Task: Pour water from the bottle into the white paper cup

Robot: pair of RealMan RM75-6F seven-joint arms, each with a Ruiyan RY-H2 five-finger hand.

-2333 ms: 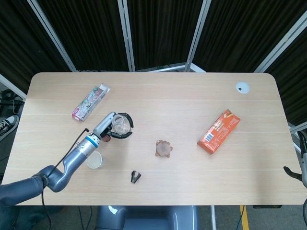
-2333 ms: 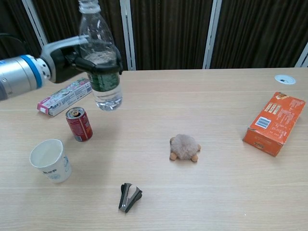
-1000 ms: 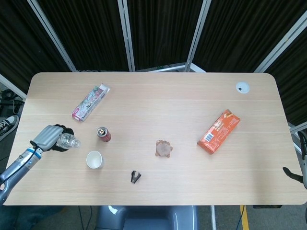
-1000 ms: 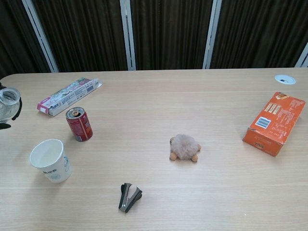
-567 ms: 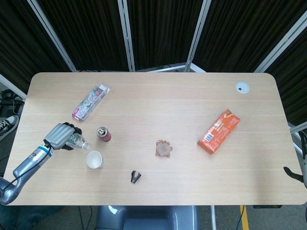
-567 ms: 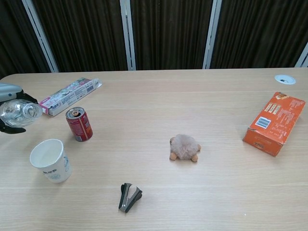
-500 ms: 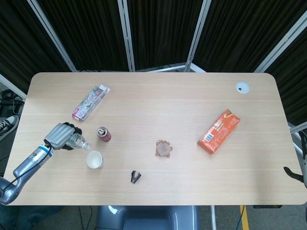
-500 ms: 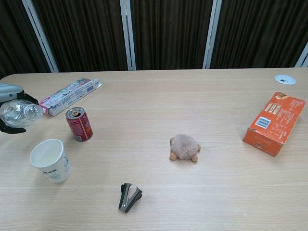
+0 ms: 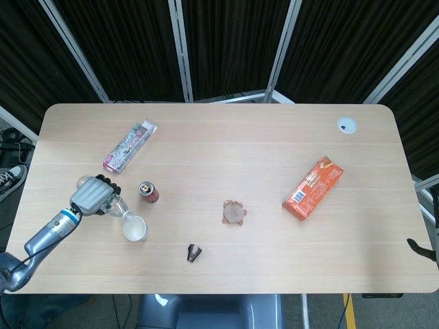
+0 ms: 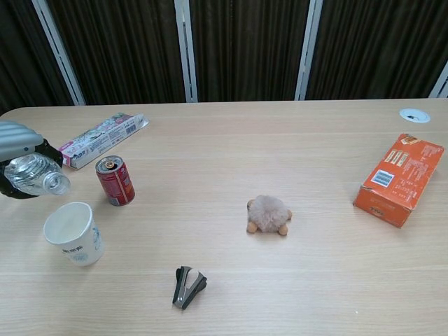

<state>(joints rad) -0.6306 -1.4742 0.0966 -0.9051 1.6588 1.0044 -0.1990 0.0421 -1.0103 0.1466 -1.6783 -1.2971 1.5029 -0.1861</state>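
My left hand (image 9: 91, 195) (image 10: 17, 143) grips a clear plastic water bottle (image 9: 115, 204) (image 10: 36, 174) at the table's left side. The bottle is tipped nearly flat, its open neck pointing down and right, just above the rim of the white paper cup (image 9: 135, 228) (image 10: 72, 232). The cup stands upright near the front left edge. I see no water stream in either view. The right hand is only partly in view; its dark fingers show at the far right edge of the head view.
A red soda can (image 9: 147, 192) (image 10: 116, 180) stands just behind the cup. A toothpaste box (image 9: 129, 145) lies further back. A brown plush toy (image 10: 267, 214), a black staple remover (image 10: 188, 286) and an orange box (image 10: 399, 179) lie to the right.
My left hand has carried the bottle from above the can out to the left, then back toward the cup. The bottle has tipped over, neck now at the cup's rim.
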